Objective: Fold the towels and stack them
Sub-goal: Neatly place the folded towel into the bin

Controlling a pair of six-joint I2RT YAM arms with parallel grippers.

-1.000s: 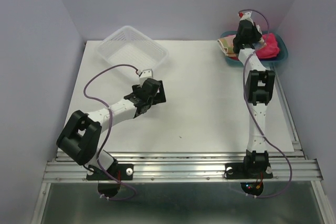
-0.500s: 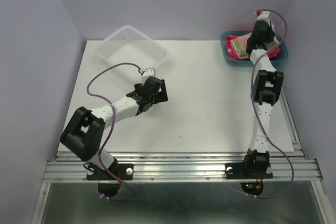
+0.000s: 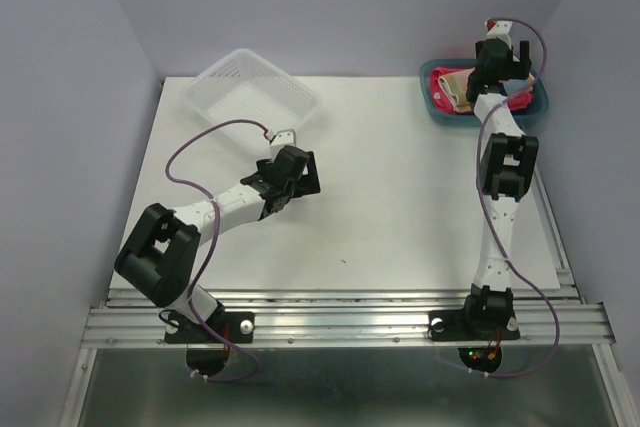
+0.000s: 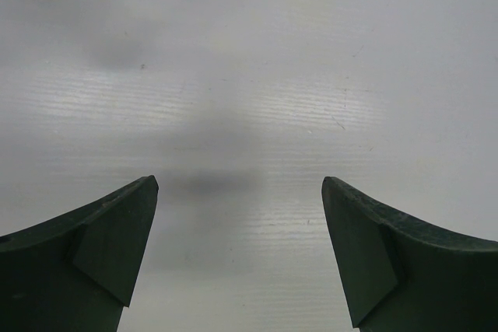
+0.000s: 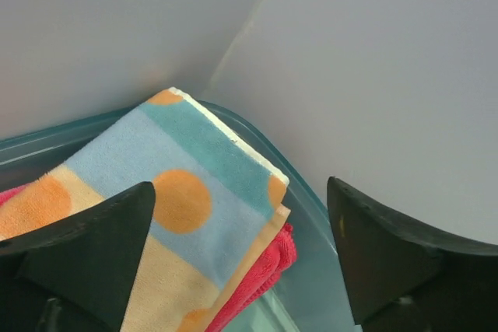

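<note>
Pale walls box in a white table (image 3: 400,207). At its far right corner the right gripper (image 5: 241,186) hangs with its jaws spread wide, nothing between them. Just below lies a folded peach towel (image 5: 179,192) with blue and teal bands and orange dots. It rests on top of a pink towel (image 5: 264,266), whose edge peeks out underneath, and both sit in a teal tray (image 5: 311,223). Nearer the middle, the left gripper (image 4: 240,180) gapes over bare tabletop, holding nothing. A white mesh basket (image 3: 250,92) sits at the far left.
</note>
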